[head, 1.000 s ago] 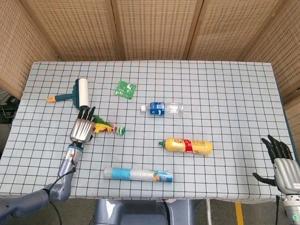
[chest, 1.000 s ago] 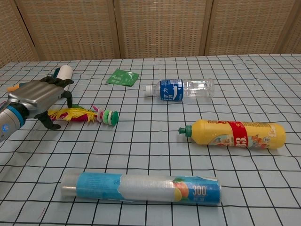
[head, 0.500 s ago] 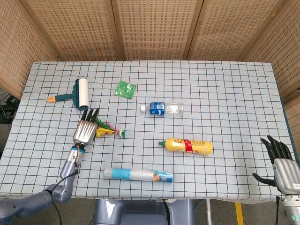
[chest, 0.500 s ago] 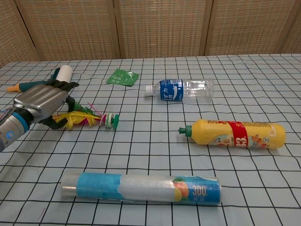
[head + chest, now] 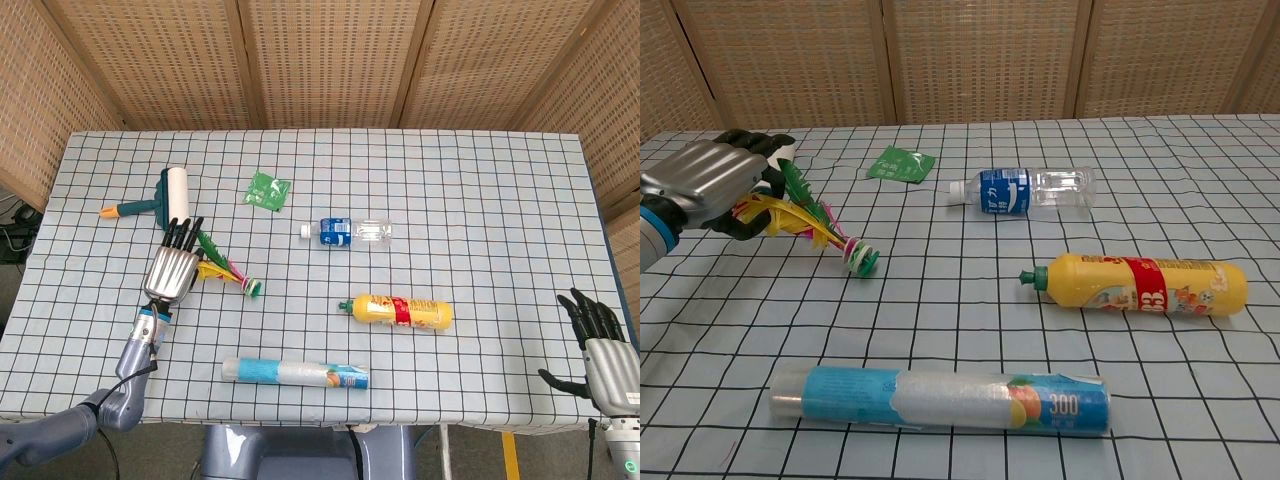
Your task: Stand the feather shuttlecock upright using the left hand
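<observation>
The feather shuttlecock (image 5: 222, 271) (image 5: 812, 222) has yellow, green and pink feathers and a green-and-white base. My left hand (image 5: 170, 268) (image 5: 708, 184) grips it by the feathers and holds it tilted, base down and to the right, the base (image 5: 861, 261) at or just above the tablecloth. My right hand (image 5: 603, 350) hangs open off the table's front right corner, seen only in the head view.
A lint roller (image 5: 168, 199) lies just behind my left hand. A green packet (image 5: 268, 189), a water bottle (image 5: 346, 231), a yellow bottle (image 5: 400, 310) and a blue plastic-wrapped roll (image 5: 295, 373) lie across the checked tablecloth (image 5: 480, 200).
My left hand has closed on the feathers and lifted them, tipping the shuttlecock from lying flat to slanting with its base down. The right hand has not moved.
</observation>
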Motion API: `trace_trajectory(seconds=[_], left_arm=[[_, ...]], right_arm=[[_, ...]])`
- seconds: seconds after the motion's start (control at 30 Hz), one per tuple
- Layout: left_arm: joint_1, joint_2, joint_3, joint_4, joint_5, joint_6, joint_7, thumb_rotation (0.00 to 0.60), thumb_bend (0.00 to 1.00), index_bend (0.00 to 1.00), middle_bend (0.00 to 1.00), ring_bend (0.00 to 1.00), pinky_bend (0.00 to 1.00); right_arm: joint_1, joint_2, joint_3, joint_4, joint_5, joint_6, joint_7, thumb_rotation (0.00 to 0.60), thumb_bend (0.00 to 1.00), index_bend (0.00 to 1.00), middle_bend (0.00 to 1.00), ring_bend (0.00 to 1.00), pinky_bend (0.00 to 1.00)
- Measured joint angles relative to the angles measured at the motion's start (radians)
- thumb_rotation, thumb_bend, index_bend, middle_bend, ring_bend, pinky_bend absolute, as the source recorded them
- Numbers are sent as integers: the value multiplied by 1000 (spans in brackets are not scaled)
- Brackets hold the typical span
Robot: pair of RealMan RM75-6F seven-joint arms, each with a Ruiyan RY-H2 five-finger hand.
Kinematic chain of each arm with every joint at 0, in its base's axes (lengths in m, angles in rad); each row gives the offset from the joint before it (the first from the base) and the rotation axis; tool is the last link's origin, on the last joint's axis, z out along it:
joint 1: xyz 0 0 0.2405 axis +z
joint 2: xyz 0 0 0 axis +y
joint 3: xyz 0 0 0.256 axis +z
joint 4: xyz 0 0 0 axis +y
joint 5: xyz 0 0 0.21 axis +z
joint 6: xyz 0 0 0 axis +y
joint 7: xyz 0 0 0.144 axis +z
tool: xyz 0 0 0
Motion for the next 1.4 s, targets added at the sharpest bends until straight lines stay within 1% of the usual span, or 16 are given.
trace_trajectory(seconds=[0.5, 0.77, 0.87, 1.07, 1.4], left_arm=[[-16, 120, -25, -176, 37, 36, 80, 600, 524, 655, 0, 0, 0], [-22, 235, -40, -333, 32, 40, 178, 600, 524, 654, 0, 0, 0], [-22, 268, -41, -371, 31, 42, 197, 600, 525, 654, 0, 0, 0], [-13, 296, -19, -409, 47, 54, 213, 600, 525, 654, 0, 0, 0], [-9, 289, 11, -392, 65, 49, 218, 600, 524, 636, 0, 0, 0]], right_arm=[[-1, 4, 3, -2, -1, 5, 11, 600, 69, 30, 0, 0, 0], [-4, 9, 4, -4, -6, 14, 21, 600, 69, 30, 0, 0, 0], [-4, 10, 4, -4, -8, 14, 23, 600, 69, 30, 0, 0, 0], [-6, 12, 3, -8, -12, 19, 22, 600, 69, 30, 0, 0, 0], [-6, 12, 4, -7, -11, 18, 23, 600, 68, 30, 0, 0, 0]])
